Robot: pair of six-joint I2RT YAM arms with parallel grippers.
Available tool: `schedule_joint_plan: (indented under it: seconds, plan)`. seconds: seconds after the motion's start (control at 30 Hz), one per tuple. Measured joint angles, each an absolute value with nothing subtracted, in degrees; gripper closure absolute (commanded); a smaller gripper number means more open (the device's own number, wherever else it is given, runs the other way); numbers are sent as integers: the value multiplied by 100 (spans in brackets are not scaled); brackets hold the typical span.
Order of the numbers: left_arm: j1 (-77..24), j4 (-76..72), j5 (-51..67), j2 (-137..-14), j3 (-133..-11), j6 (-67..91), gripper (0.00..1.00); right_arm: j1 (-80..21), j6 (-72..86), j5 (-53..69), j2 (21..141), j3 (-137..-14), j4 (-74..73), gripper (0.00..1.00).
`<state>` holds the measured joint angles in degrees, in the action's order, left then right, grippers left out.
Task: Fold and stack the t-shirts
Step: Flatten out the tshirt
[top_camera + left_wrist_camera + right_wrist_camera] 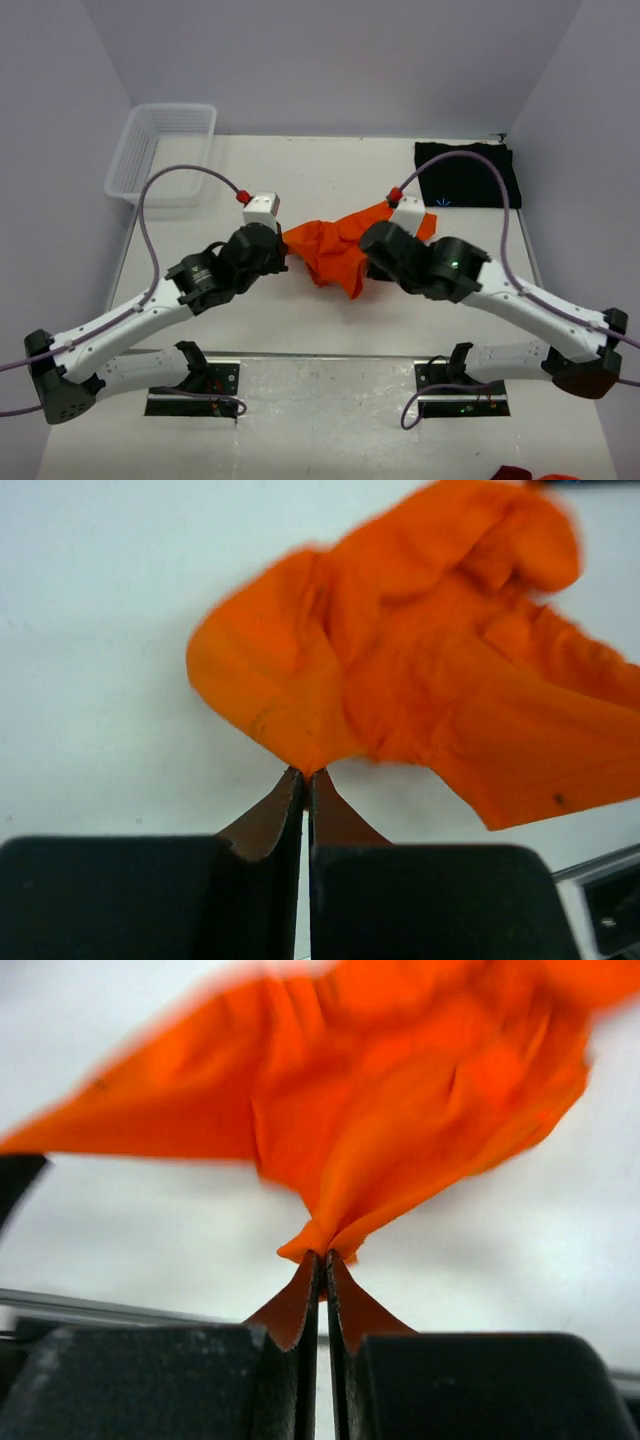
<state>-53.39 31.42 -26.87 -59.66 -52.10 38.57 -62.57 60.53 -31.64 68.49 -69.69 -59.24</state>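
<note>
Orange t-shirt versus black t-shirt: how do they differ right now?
The orange t-shirt is bunched up at centre; the black t-shirt lies flat at the far right. The orange t-shirt is pinched by the left tool and right tool; the black t-shirt is untouched. The orange one is plain; the black one has a small blue print.

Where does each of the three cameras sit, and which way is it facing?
Top external: above and behind the robot, looking down at the table; both arms show, orange t-shirt between them, black t-shirt far right, basket far left.
Left wrist: on the left arm, looking along the left pincer, shut on the orange cloth's edge.
Right wrist: on the right arm, looking along the right pincer, shut on another edge.
Shared: all three show the orange t-shirt.
</note>
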Motion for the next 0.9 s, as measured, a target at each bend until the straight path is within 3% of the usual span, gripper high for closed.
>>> schedule_joint_plan:
  seconds: [0.13, 0.5, 0.9]
  plan:
    - [-5339, 3570, -3017, -5666, -6707, 3562, 100, -5927, 4823, -3804, 6600, -9266, -6309, 100]
    - [-5339, 4814, -3811, -5225, -9045, 2917, 100, -5607, 2025, -4598, 6825, -13131, -7072, 100]
    - [-5339, 5078, -3586, -4141, -9824, 2563, 100, -5607, 875, -3870, 6020, -13679, -6987, 100]
